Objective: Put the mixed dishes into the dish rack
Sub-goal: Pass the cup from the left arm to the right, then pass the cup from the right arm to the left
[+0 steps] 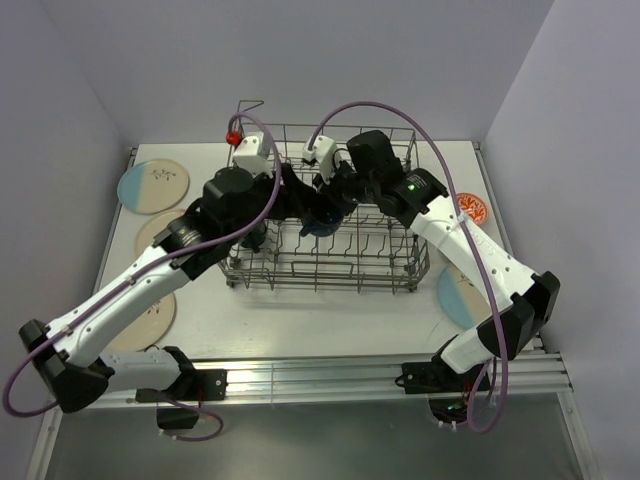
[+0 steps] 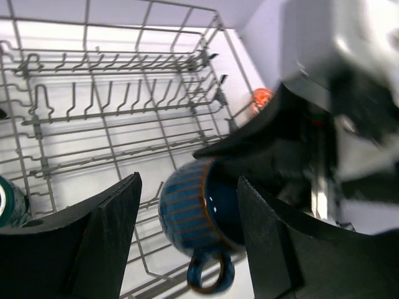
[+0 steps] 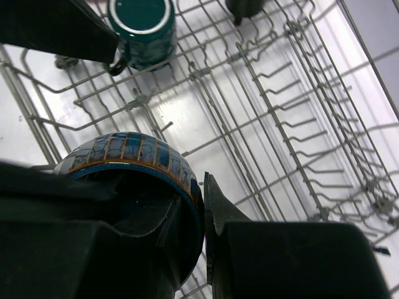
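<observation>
A blue striped mug (image 2: 193, 212) hangs on its side over the floor of the grey wire dish rack (image 1: 330, 262), handle down. My right gripper (image 3: 198, 199) is shut on the blue striped mug (image 3: 124, 152), one finger inside the rim and one outside. My left gripper (image 2: 187, 187) stands open around the same mug, with a gap showing at its left finger. In the top view both grippers meet over the rack's middle, left gripper (image 1: 300, 205) and right gripper (image 1: 335, 200). A teal mug (image 3: 143, 25) stands in the rack.
Two-tone plates lie on the table left of the rack (image 1: 152, 186), (image 1: 160, 232), (image 1: 150, 315), and one at the right (image 1: 458, 295). An orange-red bowl (image 1: 472, 207) sits at the right rear. A dark mug (image 3: 246, 7) is in the rack. Upright tines (image 2: 124, 103) fill the rack's far rows.
</observation>
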